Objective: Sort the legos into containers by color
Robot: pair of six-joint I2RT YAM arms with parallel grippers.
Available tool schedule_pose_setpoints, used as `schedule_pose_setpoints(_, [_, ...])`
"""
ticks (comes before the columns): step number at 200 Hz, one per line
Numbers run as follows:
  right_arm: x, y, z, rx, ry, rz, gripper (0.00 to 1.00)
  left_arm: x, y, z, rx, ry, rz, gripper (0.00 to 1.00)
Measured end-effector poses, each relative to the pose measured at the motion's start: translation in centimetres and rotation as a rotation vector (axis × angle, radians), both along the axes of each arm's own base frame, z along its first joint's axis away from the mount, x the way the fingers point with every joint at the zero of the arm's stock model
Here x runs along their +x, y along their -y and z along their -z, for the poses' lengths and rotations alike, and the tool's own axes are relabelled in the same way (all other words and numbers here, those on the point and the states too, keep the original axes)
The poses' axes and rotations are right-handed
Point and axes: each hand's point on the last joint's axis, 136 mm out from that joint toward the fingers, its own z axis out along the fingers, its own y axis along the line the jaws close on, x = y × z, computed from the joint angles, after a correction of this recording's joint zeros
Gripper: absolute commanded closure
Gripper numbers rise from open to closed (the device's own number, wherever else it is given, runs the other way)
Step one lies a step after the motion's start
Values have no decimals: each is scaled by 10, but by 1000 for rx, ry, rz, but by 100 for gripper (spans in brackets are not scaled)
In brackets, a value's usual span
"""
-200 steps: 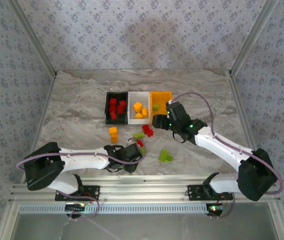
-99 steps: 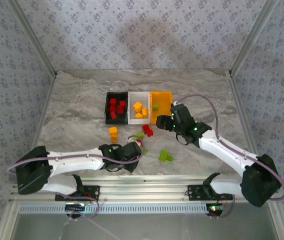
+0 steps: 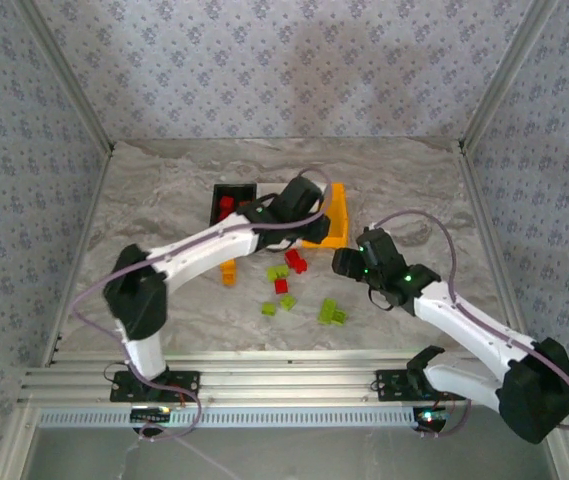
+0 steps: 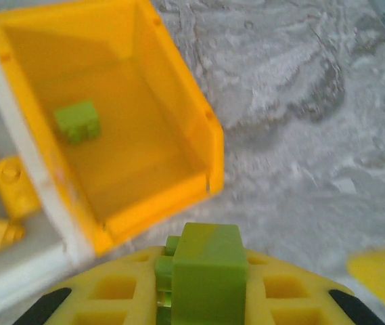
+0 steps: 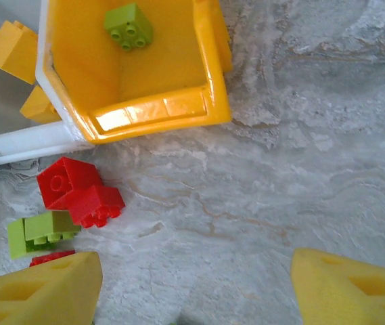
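Left hand [image 3: 309, 213], seen from above, reaches out over the row of bins. Its wrist covers what is probably the white bin, with the black bin [image 3: 226, 196] to its left and the orange-yellow bin [image 3: 337, 218] to its right. Its jaws cannot be made out from here. Right hand [image 3: 349, 263] sits just beside that bin's near corner, over bare bench [image 3: 414, 190]. Loose bricks lie between the arms: a red pair [image 3: 295, 261], a green cluster [image 3: 332, 313] and an orange one [image 3: 228, 270].

From the left wrist, the left hand [image 4: 202, 288] is clamped on a lime green brick [image 4: 209, 264], held between the yellow pads [image 4: 111, 298]. The orange-yellow bin [image 4: 153, 206] lies ahead and to the left, its near wall just beyond the brick and its long axis running away from the hand. One green brick [image 4: 77, 122] rests inside. The held brick looks short of the rim, so the drop calls for a carry forward and leftward over that wall.

From the right wrist, the right hand [image 5: 195, 288] has its fingers [image 5: 40, 288] apart, holding nothing. The orange-yellow bin [image 5: 155, 112] is ahead, and red bricks [image 5: 80, 193] lie near its left finger.
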Motion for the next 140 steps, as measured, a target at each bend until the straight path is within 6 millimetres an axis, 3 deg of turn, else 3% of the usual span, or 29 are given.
schedule_pose_setpoints(27, [-7, 5, -1, 11, 2, 8, 24, 37, 13, 31, 46, -30, -22, 80])
schedule_pose_setpoints(60, [-15, 10, 6, 8, -19, 17, 24, 64, 24, 55, 85, -63, -43, 75])
schedule_pose_setpoints(92, [-19, 12, 6, 10, -22, 15, 24, 75, 36, 58, 91, -68, -43, 43])
schedule_pose_setpoints(140, [-28, 6, 15, 18, -52, -13, 23, 70, 43, 44, 68, -62, -35, 13])
